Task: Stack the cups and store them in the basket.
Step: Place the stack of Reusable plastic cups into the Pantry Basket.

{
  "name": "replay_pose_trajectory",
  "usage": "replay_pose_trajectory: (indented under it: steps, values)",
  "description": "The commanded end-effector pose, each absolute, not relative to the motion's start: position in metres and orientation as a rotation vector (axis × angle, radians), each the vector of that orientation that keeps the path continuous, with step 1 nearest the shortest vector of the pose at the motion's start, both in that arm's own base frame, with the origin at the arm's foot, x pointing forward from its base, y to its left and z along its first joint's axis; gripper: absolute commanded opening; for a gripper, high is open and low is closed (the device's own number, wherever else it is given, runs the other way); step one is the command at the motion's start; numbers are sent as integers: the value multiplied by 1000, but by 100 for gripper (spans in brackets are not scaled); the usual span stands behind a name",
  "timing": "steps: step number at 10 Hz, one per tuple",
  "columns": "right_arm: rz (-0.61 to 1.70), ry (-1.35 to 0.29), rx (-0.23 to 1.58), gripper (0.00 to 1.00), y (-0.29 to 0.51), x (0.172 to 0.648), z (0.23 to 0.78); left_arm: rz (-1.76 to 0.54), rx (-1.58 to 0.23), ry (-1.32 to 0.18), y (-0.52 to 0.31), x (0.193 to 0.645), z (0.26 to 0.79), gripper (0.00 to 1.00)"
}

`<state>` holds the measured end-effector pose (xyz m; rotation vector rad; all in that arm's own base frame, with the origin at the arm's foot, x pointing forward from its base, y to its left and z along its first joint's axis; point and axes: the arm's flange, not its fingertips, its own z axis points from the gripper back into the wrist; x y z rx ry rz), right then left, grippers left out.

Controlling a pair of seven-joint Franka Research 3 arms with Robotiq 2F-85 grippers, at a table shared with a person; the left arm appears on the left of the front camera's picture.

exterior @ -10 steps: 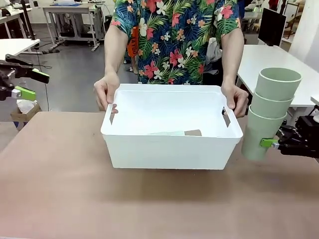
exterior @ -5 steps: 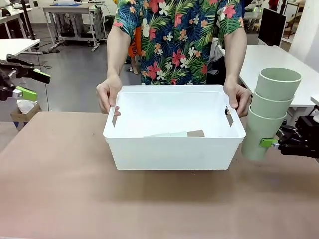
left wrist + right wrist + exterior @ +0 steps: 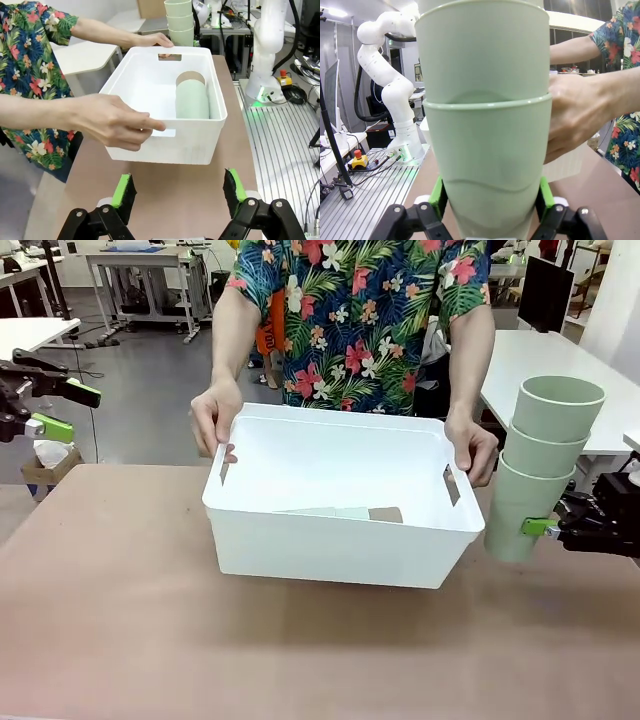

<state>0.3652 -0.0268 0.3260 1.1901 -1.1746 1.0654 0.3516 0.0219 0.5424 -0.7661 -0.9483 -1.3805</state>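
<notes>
Right gripper (image 3: 491, 202) pinches the bottom cup of an upright three-cup mint stack (image 3: 545, 455) at the table's (image 3: 120, 640) right side. The stack is just beside the basket's right end and not touching it. Basket (image 3: 340, 550) is held up over mid-table, one hand (image 3: 213, 418) of the person on its left end, other hand (image 3: 470, 445) on its right end. Inside, a second stack (image 3: 192, 97) lies on its side, tan cup (image 3: 190, 78) at the end toward the right gripper. Left gripper (image 3: 62, 410) is spread wide and empty, well apart from the basket at far left.

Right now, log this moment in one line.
left claw: open, empty | right claw: shut on three-cup stack | basket: held by person's hands, nested cups lying inside
</notes>
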Motion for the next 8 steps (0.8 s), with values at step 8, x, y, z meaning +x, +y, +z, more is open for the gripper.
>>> replay_pose_trajectory:
  steps: [8]
  values:
    - [1064, -1195, 1186, 86, -26, 367, 331, -1367, -781, -959, 21, 351, 547, 92]
